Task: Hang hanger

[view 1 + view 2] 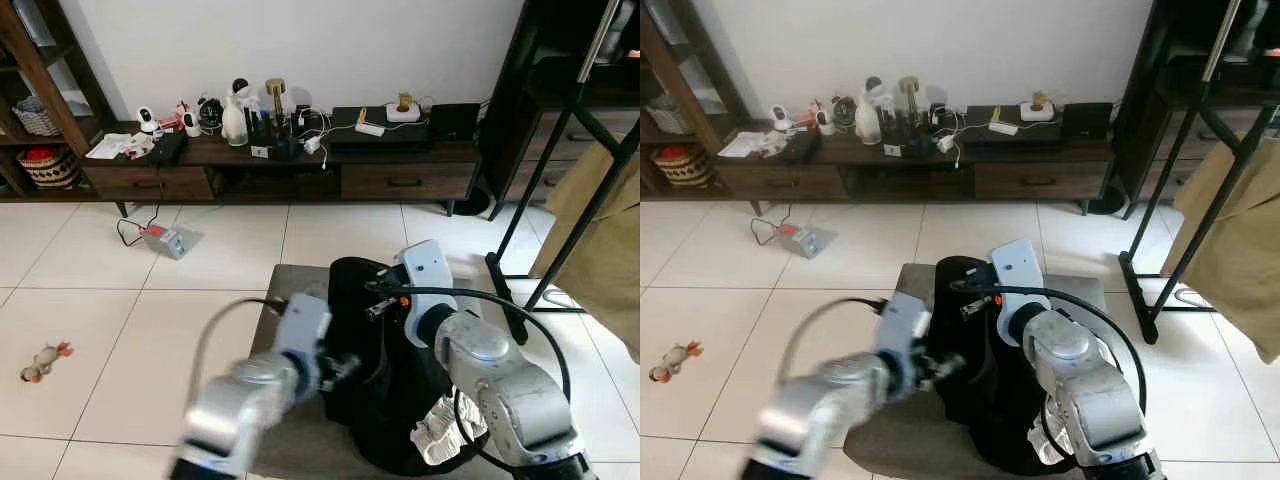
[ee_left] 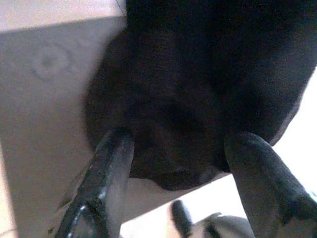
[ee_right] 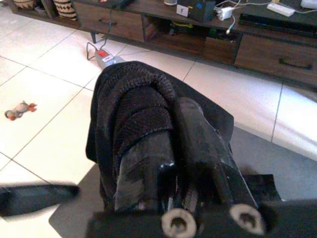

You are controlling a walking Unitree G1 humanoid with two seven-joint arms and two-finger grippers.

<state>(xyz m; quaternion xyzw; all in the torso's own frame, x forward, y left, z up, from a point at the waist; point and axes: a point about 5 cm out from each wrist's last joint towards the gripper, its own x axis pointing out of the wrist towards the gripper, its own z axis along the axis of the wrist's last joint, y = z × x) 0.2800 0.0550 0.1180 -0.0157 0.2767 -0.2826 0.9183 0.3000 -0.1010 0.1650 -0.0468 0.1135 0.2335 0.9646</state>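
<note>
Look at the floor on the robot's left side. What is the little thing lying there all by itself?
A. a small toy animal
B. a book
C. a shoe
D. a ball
A: a small toy animal with orange bits lies alone on the white floor tiles, well away from the black garment the robot is working at.

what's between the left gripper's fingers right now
The left gripper is open, and the black garment bulges into the gap between its fingers, as the left wrist view shows.
</note>
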